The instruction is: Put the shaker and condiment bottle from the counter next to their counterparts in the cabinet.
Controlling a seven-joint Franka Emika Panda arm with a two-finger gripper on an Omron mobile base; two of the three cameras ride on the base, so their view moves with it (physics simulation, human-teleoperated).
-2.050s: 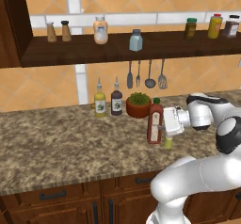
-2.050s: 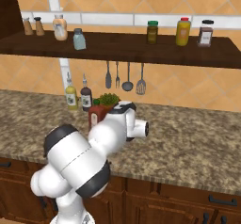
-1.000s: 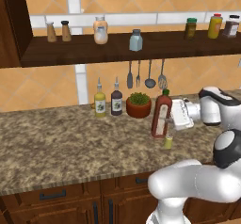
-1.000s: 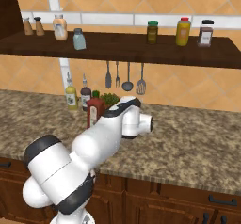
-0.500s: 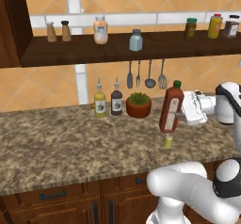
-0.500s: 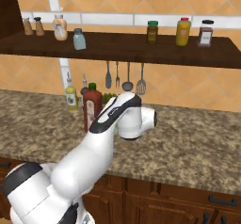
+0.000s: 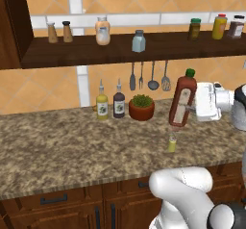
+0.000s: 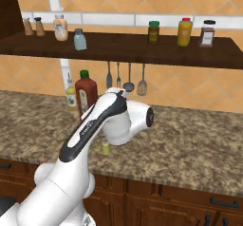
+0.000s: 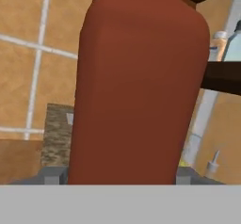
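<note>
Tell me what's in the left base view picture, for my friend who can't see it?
The robot's end effector holds the red condiment bottle tilted in the air above the speckled counter. The tiny yellow-green shaker stands on the counter below it. Above, a dark wooden cabinet shelf carries bottles and shakers.

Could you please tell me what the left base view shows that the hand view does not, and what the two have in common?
Left base view alone: the small yellow-green shaker on the granite counter, the potted plant, the hanging utensils, and the gripper shut on the red bottle's side, holding it in the air above the counter.

Hand view alone: a close look at the bottle's plain red side, no label visible.

Both: the red bottle, the tiled wall, and the dark wooden shelf.
</note>
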